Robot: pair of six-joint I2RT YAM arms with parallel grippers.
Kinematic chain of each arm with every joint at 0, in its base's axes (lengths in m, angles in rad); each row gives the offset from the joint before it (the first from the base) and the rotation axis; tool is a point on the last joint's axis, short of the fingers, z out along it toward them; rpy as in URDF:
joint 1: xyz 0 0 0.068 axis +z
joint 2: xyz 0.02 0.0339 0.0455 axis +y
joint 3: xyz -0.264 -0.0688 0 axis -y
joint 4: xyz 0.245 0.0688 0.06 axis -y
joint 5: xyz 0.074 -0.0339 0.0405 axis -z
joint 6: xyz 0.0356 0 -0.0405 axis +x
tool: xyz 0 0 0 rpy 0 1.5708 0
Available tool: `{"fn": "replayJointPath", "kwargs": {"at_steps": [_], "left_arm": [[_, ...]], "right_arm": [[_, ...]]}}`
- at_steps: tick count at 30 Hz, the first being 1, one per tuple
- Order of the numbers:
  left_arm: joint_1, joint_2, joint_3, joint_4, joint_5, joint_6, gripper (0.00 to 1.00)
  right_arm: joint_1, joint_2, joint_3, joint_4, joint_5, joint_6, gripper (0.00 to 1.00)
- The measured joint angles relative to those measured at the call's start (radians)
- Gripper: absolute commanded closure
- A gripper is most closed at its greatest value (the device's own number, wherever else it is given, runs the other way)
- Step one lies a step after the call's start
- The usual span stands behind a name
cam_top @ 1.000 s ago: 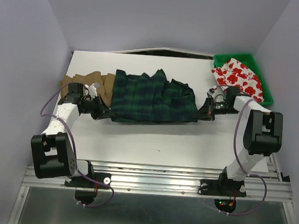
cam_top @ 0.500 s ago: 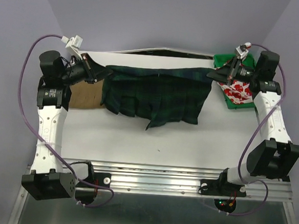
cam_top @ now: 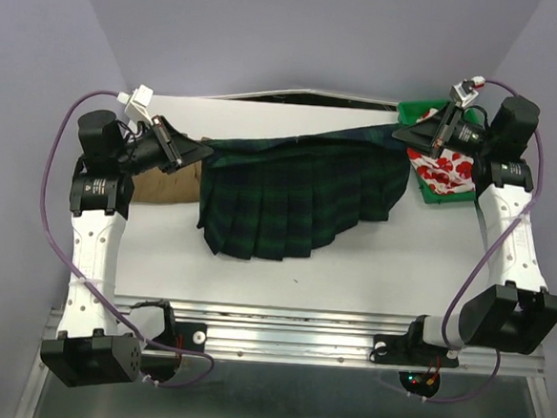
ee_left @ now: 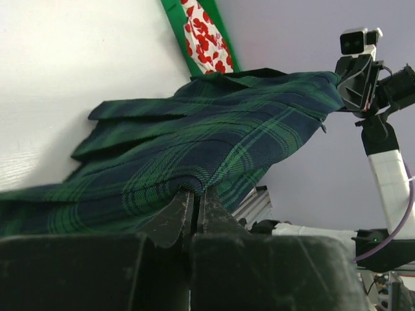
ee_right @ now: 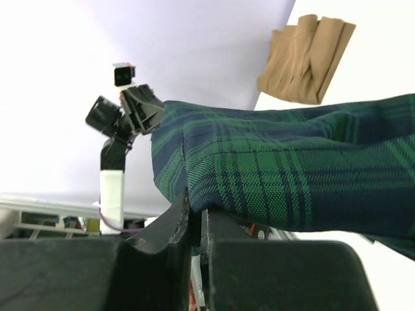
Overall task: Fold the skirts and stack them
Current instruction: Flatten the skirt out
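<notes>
Top external view has the plaid skirt (cam_top: 298,196) hanging between the two arms, its waistband stretched across the far side of the table (cam_top: 351,271) and its hem draped onto the surface near the middle. The left claw (cam_top: 199,152) is pressed together on one waistband corner and the right claw (cam_top: 399,134) pinches the other; both wrist views show only a thin bite of fabric between the jaws. That thin bite looks like the main risk: a corner could slip out if the arms pull further apart or swing fast, and the skirt would drop in a heap. The right corner hangs just beside the bin (cam_top: 414,111) and the floral skirt (cam_top: 446,171), so cloth could catch the rim or drag that skirt along. The tan skirt (cam_top: 158,186) lies just beside the plaid's left edge and could be swept too. Open room lies toward the near edge, in front of the hem; the far edge and side walls sit close to both arms.
</notes>
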Motion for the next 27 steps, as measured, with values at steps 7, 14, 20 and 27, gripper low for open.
{"fn": "replayJointPath", "kwargs": {"at_steps": [7, 14, 20, 27], "left_arm": [[-0.1, 0.079, 0.062, 0.011, -0.112, 0.034, 1.0], [-0.167, 0.185, 0.194, 0.103, -0.162, 0.018, 1.0], [-0.164, 0.094, 0.106, 0.139, -0.162, -0.064, 1.0], [-0.164, 0.011, 0.069, 0.102, -0.16, -0.101, 1.0]], "right_arm": [[-0.002, 0.051, 0.034, -0.071, 0.098, -0.054, 0.99], [-0.011, 0.153, 0.197, -0.063, 0.152, -0.042, 0.99], [-0.013, 0.01, 0.133, -0.103, 0.169, -0.049, 0.99], [-0.013, -0.071, 0.084, -0.204, 0.19, -0.044, 0.99]]}}
